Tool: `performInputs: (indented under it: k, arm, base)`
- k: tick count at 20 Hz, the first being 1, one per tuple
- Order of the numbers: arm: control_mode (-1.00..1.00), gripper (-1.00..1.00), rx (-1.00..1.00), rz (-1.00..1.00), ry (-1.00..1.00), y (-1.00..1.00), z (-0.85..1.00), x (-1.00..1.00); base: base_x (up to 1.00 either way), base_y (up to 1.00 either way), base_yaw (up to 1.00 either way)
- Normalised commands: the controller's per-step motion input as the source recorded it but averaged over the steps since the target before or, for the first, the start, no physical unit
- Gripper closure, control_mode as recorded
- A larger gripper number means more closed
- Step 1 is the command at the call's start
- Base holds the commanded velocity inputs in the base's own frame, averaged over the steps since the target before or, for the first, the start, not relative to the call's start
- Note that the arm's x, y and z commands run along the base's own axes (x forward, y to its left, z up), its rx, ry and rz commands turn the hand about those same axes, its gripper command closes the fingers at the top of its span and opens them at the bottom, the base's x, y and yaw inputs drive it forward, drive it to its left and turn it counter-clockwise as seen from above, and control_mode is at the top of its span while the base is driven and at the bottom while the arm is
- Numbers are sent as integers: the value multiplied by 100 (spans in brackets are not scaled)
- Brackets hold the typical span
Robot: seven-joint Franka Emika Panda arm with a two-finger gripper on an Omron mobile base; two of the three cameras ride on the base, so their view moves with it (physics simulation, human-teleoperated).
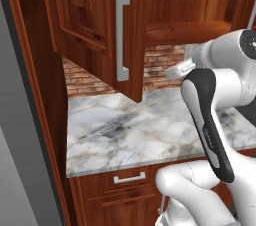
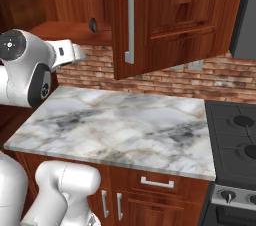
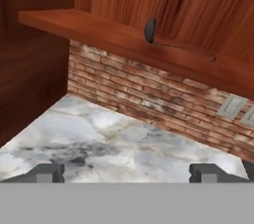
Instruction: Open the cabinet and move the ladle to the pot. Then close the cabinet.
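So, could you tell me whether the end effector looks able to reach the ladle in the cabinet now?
Probably yes: the cabinet doors stand open, the ladle lies exposed on its floor, and the open end effector faces it unobstructed.

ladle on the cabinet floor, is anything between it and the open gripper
Nothing visible blocks it. In the hand view the ladle lies exposed on the cabinet's bottom board, up and ahead of the open gripper. Both cabinet doors are swung out to the sides. Only bare marble counter lies below.
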Motion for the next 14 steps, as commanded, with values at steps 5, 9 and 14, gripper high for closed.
performInputs:
  k: [5, 9, 14]
  arm:
    - [-100, -100, -2, 0, 0, -15, 0, 43]
    - [-100, -100, -4, 0, 0, 0, -1, 45]
    - [-100, -100, -3, 0, 0, 0, 0, 47]
  base:
    - [0, 0, 0]
    - [0, 0, 0]
    - [0, 0, 0]
